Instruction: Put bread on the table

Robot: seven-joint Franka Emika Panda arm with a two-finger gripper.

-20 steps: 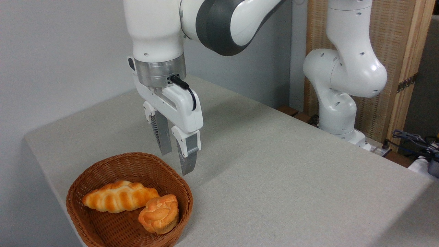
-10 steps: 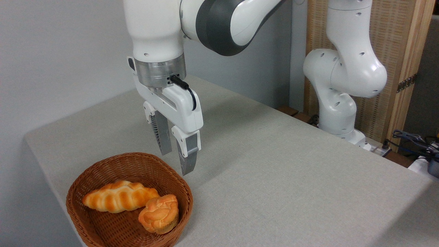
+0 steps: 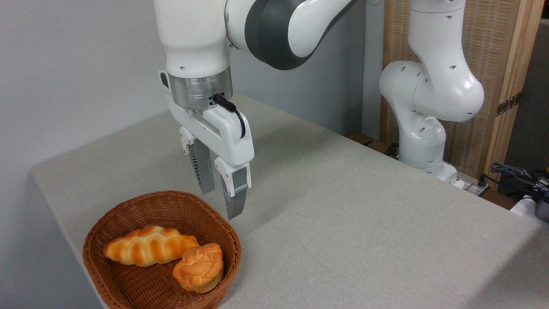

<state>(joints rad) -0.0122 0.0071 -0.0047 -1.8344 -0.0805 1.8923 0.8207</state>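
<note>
Wicker basket (image 3: 128,274) is noted at the near left corner of the table (image 3: 364,223). Inside it, the bread (image 3: 198,267) is lodged against the near right wall, touching a longer braided loaf (image 3: 148,251) on its left. The gripper (image 3: 218,201) is held above the basket's far right rim, fingers apart with nothing between them. The gripper is standing still; a shift nearer and a descent over the bun are called for next. The bun is roundish, with no clear long axis; its swirled top is tilted towards the camera.
</note>
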